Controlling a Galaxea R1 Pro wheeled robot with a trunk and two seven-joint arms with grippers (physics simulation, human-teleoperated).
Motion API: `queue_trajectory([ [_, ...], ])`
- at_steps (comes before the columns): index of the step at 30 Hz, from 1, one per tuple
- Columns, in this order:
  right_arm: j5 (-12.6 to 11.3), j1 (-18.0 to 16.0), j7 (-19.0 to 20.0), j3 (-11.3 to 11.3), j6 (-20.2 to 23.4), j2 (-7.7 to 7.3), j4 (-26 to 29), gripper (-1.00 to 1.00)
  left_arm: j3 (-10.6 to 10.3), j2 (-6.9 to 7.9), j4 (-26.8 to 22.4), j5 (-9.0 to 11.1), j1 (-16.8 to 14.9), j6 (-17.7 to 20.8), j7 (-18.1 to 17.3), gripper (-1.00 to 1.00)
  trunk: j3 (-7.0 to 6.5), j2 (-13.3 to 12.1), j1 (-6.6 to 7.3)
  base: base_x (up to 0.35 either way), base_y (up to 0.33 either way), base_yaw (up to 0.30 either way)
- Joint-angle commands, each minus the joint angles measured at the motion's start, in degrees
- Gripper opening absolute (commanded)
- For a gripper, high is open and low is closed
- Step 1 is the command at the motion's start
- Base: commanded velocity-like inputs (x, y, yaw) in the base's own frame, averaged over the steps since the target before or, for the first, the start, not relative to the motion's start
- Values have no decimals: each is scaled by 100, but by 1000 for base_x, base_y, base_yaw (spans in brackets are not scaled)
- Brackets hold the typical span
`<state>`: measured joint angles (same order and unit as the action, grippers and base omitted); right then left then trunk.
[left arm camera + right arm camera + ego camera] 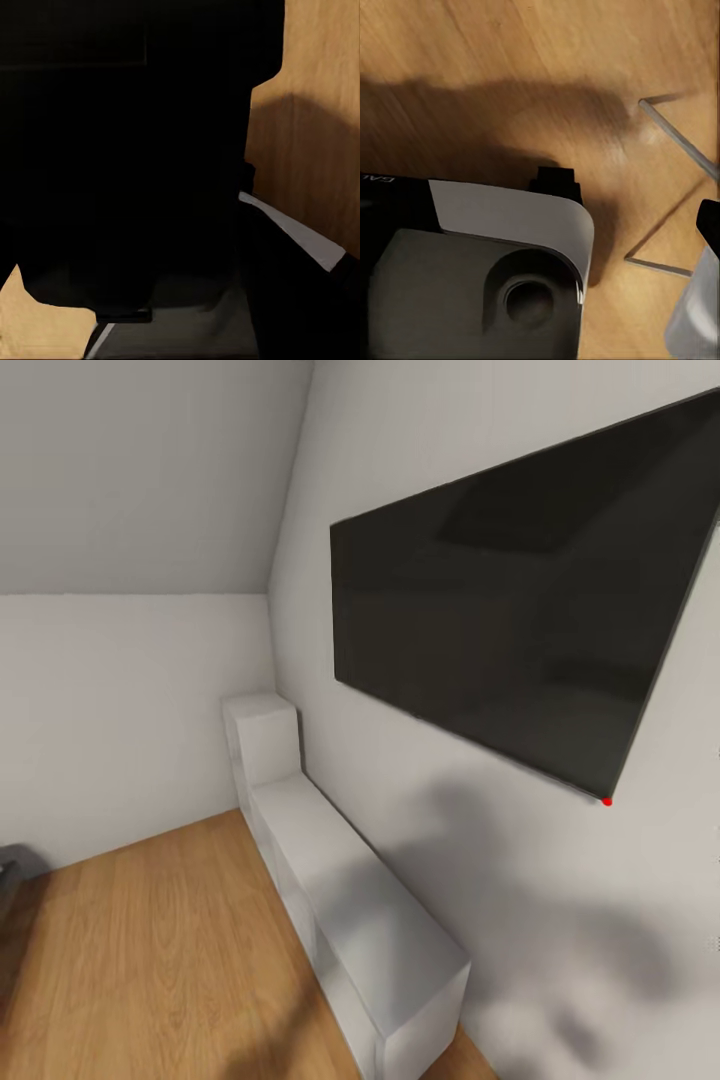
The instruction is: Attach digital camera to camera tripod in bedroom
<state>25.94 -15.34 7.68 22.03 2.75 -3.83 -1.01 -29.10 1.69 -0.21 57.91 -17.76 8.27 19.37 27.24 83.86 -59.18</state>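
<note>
The digital camera is out of view, but what look like the camera tripod's legs show in the right wrist view. A large black mass takes up most of the left wrist view, too dark to identify, with wood floor beside it. In the right wrist view a blurred grey and black part at the frame's edge looks like one finger of my right gripper; its other finger is out of frame. Below it lies the robot's own grey and white base over the plank floor.
A big dark wall screen hangs on the pale wall. Along that wall runs a low white cabinet with a taller block at its far end. A grey bed corner shows at the left. Thin metal rods cross the floor.
</note>
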Motion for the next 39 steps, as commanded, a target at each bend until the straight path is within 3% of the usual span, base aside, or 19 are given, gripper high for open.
queue_trajectory([
  [1, 44, -12, 11, 51, -122, -6, -22, 100, -78, -4, -5, -40, 92, -21, -107, -100, -13, -38, 23, 0, 0, 0],
  [5, 31, -15, 7, 54, -300, -10, -50, 100, -78, -6, -5, -344, 232, -125, -574, -100, -85, -199, 111, 0, 0, 0],
  [7, 29, -15, 6, 55, -323, -11, -53, 100, -78, -8, -2, -469, 250, -142, -698, -100, -121, -279, 155, 0, 0, 0],
  [8, 27, -15, 6, 55, -342, -7, -58, 100, -78, -8, 1, -631, 266, -162, -813, -100, -139, -319, 177, 0, 0, 0],
  [10, 26, -14, 5, 55, -354, -2, -57, 100, -78, -5, 2, -717, 274, -181, -873, -100, -175, -399, 221, 0, 0, 0],
  [21, 17, -15, 5, 64, -388, -2, -57, 100, -78, -10, 4, -812, 288, -202, -933, -100, -372, -841, 462, 0, 0, 0],
  [39, 17, -2, 19, 64, -332, -11, -65, 100, -67, -19, -8, -764, 289, -210, -935, -100, -696, -1563, 858, 0, 0, 0],
])
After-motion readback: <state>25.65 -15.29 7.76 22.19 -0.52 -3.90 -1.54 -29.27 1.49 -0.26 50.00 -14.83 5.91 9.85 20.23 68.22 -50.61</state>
